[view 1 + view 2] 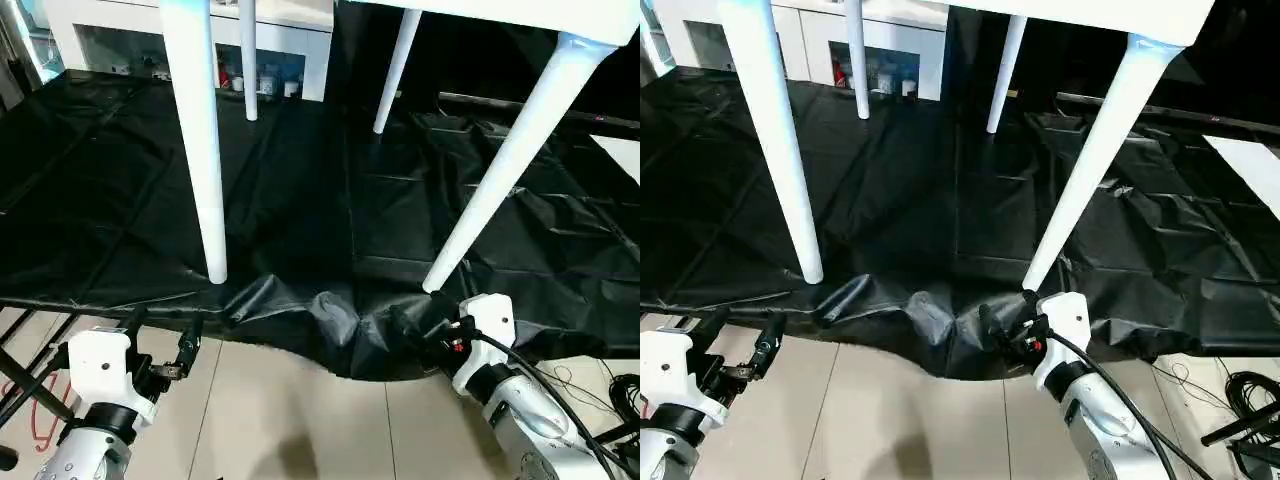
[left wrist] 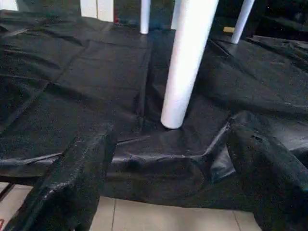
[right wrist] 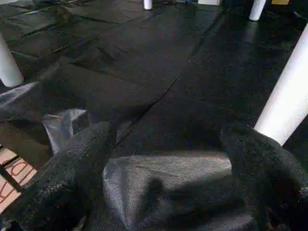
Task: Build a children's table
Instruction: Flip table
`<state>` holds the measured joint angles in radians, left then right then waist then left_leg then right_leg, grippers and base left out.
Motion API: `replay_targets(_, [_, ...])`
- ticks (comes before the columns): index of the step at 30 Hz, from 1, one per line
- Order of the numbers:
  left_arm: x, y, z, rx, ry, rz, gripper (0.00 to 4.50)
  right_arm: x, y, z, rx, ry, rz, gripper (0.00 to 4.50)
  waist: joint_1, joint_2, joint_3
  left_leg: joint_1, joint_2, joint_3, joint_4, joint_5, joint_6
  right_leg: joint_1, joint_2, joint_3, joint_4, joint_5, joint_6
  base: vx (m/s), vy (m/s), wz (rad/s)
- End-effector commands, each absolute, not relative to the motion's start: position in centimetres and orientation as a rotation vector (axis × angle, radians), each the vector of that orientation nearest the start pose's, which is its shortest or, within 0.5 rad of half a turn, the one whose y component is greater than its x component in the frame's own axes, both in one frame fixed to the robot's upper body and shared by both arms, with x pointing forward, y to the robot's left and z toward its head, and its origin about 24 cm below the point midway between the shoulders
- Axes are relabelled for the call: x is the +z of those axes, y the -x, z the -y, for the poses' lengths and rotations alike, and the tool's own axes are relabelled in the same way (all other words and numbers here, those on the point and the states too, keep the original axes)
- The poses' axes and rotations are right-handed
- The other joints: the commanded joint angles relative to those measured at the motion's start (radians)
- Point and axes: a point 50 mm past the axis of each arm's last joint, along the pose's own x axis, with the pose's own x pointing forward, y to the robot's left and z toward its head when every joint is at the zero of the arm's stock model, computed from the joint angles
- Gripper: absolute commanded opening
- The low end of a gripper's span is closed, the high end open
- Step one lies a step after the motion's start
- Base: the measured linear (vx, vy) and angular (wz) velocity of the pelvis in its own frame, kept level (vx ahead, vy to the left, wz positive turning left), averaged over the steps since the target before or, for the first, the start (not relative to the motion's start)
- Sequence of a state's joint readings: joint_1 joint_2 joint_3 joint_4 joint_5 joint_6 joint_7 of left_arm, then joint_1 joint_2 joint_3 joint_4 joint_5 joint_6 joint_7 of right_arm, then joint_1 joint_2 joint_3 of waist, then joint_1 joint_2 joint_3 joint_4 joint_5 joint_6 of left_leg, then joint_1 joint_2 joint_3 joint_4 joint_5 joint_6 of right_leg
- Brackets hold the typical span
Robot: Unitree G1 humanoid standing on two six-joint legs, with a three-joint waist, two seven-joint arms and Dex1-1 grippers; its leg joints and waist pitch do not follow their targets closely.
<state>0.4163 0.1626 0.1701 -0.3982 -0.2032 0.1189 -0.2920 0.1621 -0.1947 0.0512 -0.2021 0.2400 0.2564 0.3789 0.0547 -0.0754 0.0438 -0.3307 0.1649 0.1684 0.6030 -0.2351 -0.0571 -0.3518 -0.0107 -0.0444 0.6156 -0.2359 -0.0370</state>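
Standing upright on all four legs: the children's table [image 1: 520,15], white plastic, tabletop seen just as a strip of its edge along the upper border of the head views. Four long round tapered legs, narrowing toward the feet. Near left leg [image 1: 200,150] almost vertical, foot planted close to the front edge of the black sheet [image 1: 100,200]. Near right leg [image 1: 510,160] slanting down and inward from a rounded corner socket [image 1: 575,45], foot resting just behind the sheet's rumpled front edge. Two far legs [image 1: 395,70] thinner-looking, feet set farther back on the sheet. Smooth, glossy, unmarked surfaces throughout.

Beneath the table: black sheet spread wide, creased in squares, bunched into a fold at the front middle and hanging over onto pale floor tiles [image 1: 290,420].

Close to the sheet's front edge, right gripper [image 1: 1005,325], black fingers spread wide, holding nothing, lying over the rumpled fold just beside the near right leg's foot. Farther left and over the tiles, left gripper [image 1: 160,345], fingers [image 2: 72,183] likewise spread wide and empty, facing the near left leg's foot, apart from it.

Behind it all, a white glass-door cabinet [image 1: 270,50] with small items inside.
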Motion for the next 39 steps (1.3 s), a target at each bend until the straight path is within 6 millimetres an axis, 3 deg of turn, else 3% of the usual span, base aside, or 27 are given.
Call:
replay_targets(1, [5.41, -16.86, -21.01, -0.106, -0.014, -0.079, 4.13, 3.56, -21.66, 15.74, 0.427, -0.069, -0.197, 4.00, 0.000, 0.018, -0.024, -0.005, 0.080, -0.038, -0.082, -0.189, 0.020, 0.019, -0.128, 0.072, -0.085, -0.177, -0.096, 0.000, 0.000, 0.00])
replay_targets(39, [5.41, -16.86, -21.01, -0.106, -0.014, -0.079, 4.13, 3.56, -21.66, 15.74, 0.427, -0.069, -0.197, 4.00, 0.000, 0.018, -0.024, -0.006, 0.080, -0.039, -0.083, -0.196, 0.020, 0.019, -0.128, 0.073, -0.087, -0.195, -0.092, 0.000, 0.000, 0.00])
